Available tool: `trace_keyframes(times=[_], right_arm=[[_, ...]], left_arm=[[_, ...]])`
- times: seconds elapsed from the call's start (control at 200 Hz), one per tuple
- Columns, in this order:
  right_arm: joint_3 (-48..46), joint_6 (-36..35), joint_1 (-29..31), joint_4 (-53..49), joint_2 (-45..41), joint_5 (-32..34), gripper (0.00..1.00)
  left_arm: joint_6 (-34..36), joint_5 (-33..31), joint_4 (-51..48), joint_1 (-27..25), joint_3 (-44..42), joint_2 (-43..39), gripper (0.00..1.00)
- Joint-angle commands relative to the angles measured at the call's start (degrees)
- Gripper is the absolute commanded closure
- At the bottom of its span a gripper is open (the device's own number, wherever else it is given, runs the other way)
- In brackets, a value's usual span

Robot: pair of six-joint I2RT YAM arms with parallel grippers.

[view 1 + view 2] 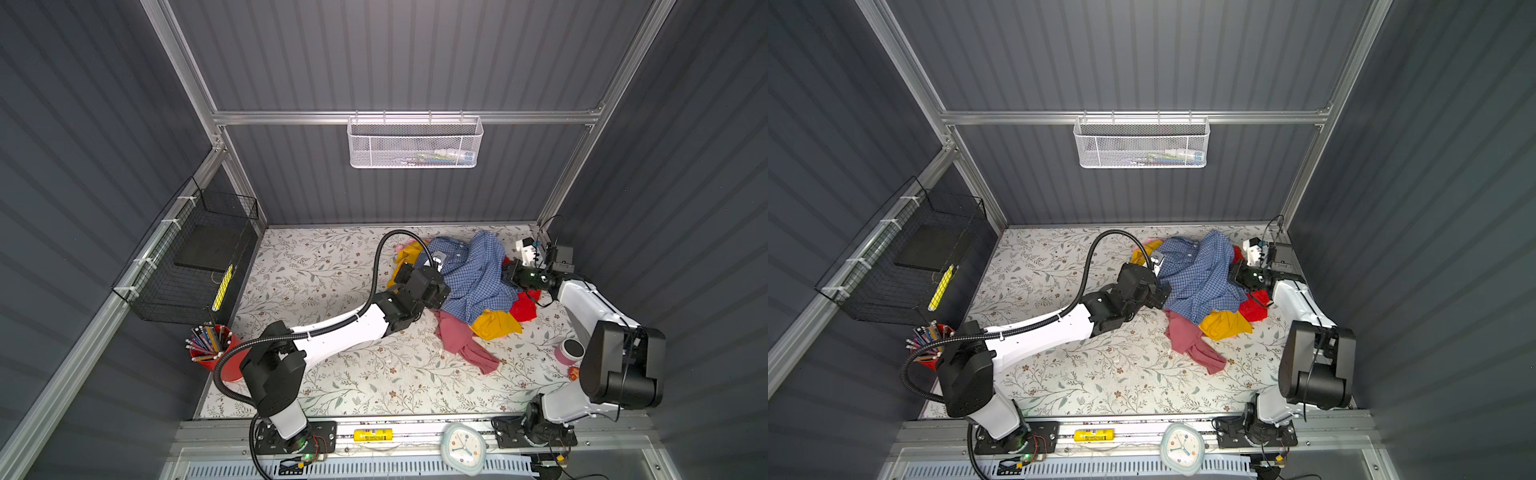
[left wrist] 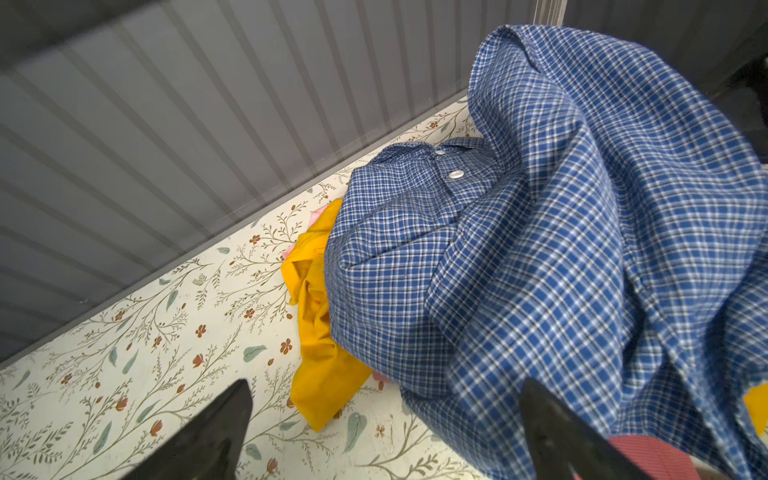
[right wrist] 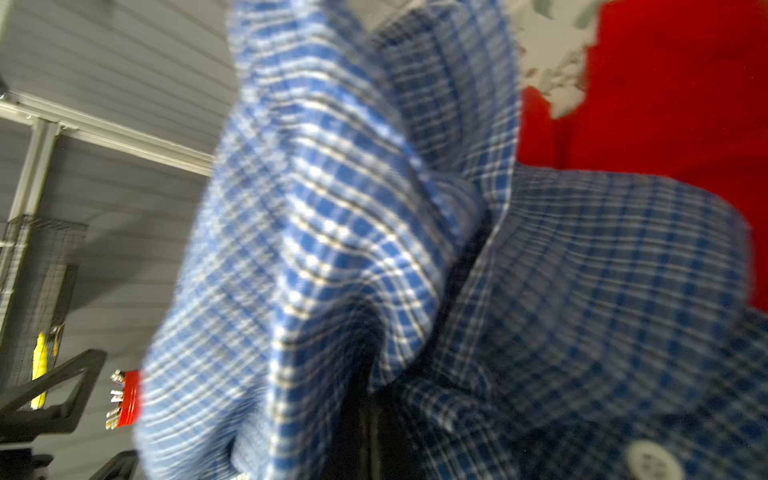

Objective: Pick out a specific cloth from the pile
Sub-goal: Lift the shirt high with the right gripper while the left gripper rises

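Right fingers [image 3: 374,440] pinching shirt [image 1: 473,278] edge, tabletop [image 1: 324,270] leftward

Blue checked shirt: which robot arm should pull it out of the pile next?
Right, I think. The right end effector is shut with the shirt bunched in it, so it can just pull. The left end effector is wide open beside the shirt, holding nothing.

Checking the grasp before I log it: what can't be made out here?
- right gripper: shut in the blue checked shirt; blurred folds bury its tips, right wrist view.
- pale pink garment: only slivers behind the mustard garment, left wrist view.
- white mesh basket: contents too small in both top views.
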Motion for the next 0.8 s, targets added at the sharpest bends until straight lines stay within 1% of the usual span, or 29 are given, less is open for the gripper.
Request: trace_keyframes(times=[0.0, 0.175, 0.365, 0.51, 0.64, 0.716, 0.796], right_arm=[[4.28, 1.54, 2.6, -0.11, -7.04, 0.0, 1.0], [10.85, 4.39, 7.08, -1.3, -12.73, 2.93, 1.0], [22.08, 5.98, 15.01, -4.23, -12.56, 6.9, 1.0], [31.32, 6.86, 23.52, -4.34, -8.96, 9.05, 1.0], [41.37, 8.51, 30.21, -4.47, -3.9, 10.82, 1.0], [48.55, 8.47, 34.36, -5.32, 0.23, 11.14, 1.0], [58.79, 8.15, 38.46, -8.74, 6.22, 11.44, 1.0]], left_arm=[[-2.04, -1.16, 1.41, 1.51, -2.37, -3.94, 0.0], [-2.08, -3.52, 1.82, 2.89, -6.2, -9.89, 0.0], [-2.05, -7.1, 1.82, 4.67, -11.26, -17.33, 0.0], [-1.81, -10.96, 1.67, 5.7, -15.52, -23.33, 0.0], [-1.0, -12.9, -0.31, 6.43, -17.87, -28.32, 0.0], [-0.48, -14.85, -2.02, 6.7, -18.57, -30.87, 0.0], [-0.04, -15.86, -3.2, 6.99, -19.44, -33.69, 0.0]])
